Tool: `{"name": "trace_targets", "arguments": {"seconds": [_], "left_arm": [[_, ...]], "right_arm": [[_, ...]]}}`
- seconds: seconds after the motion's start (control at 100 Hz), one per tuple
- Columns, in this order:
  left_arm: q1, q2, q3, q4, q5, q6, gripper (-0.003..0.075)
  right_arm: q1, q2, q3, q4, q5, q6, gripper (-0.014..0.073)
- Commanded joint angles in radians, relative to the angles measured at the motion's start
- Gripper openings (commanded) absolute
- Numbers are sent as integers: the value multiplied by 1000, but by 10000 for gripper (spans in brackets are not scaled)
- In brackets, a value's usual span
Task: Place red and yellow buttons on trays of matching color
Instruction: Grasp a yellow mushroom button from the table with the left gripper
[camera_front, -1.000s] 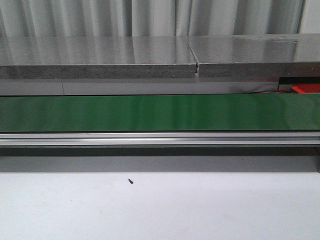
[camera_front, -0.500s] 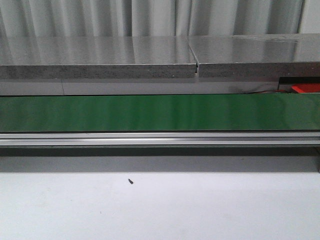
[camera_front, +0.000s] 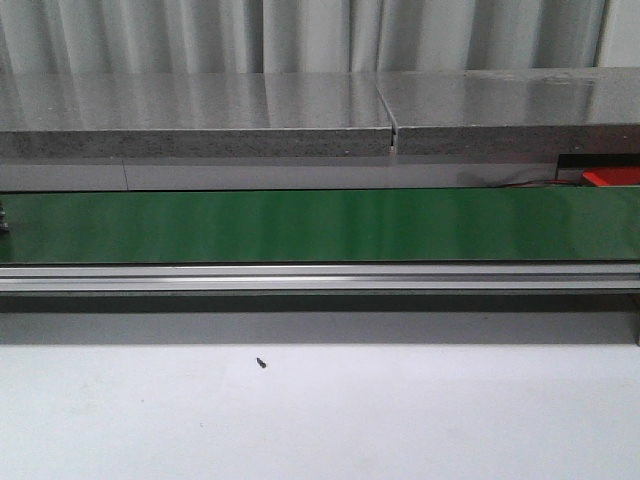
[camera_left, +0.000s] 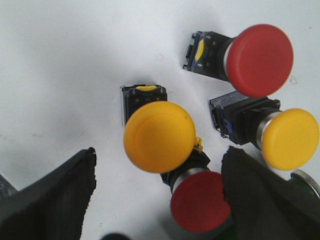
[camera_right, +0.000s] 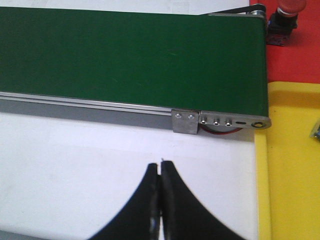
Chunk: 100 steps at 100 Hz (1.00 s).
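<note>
**Buttons clustered under the spread left gripper; right gripper closed by the belt end**

The white table (camera_left: 60, 65) lies bare on the far side of the button cluster from the left gripper (camera_left: 160, 200), whose two black fingers (camera_left: 55, 195) stand wide apart with a red button between them. In the front view the green conveyor belt (camera_front: 320, 225) runs the full width, an aluminium rail (camera_front: 320, 277) along its near edge and open white table in front of it, marked only by a small dark speck (camera_front: 261, 363).

Four mushroom-head push buttons crowd together at the left gripper. The large yellow button (camera_left: 159, 136) stands cap-up just beyond the gap between the fingers, its black base behind it. Just beside it, partly under its cap, lies a red button (camera_left: 200, 201), close against the other finger. Beyond that sit a second yellow button (camera_left: 290, 138), upright, with a metal collar and black body, and a second red button (camera_left: 260, 60), also upright. A green-edged thing at the frame corner is too cut off to identify.

The right gripper (camera_right: 160, 200) has its fingers pressed together, empty, over white table short of the belt's end bracket (camera_right: 220, 120). Past that bracket lie the yellow tray (camera_right: 295, 165) and the red tray (camera_right: 300, 55); a red-capped button (camera_right: 286, 15) stands on the red tray.
</note>
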Motion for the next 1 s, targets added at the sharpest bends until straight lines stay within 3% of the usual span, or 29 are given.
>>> {"name": "trace_targets", "arguments": {"seconds": [0.0,0.36,0.64,0.99], "left_arm": [[1,-40,-29,-38,-47,-11,494],[1,7,-29,-36,-73,-9,490],[1,11,-29,-34,-86,20,291],[18,-31,-29,-1,-84,24,279]], "right_arm": [[2,-3,-24,18,-59,-12,-70],[2,-3,-24,19,-58,-12,-70],[2,-3,-24,19,-58,-12,-70],[2,-3,-24,19,-59,-12,-70]]}}
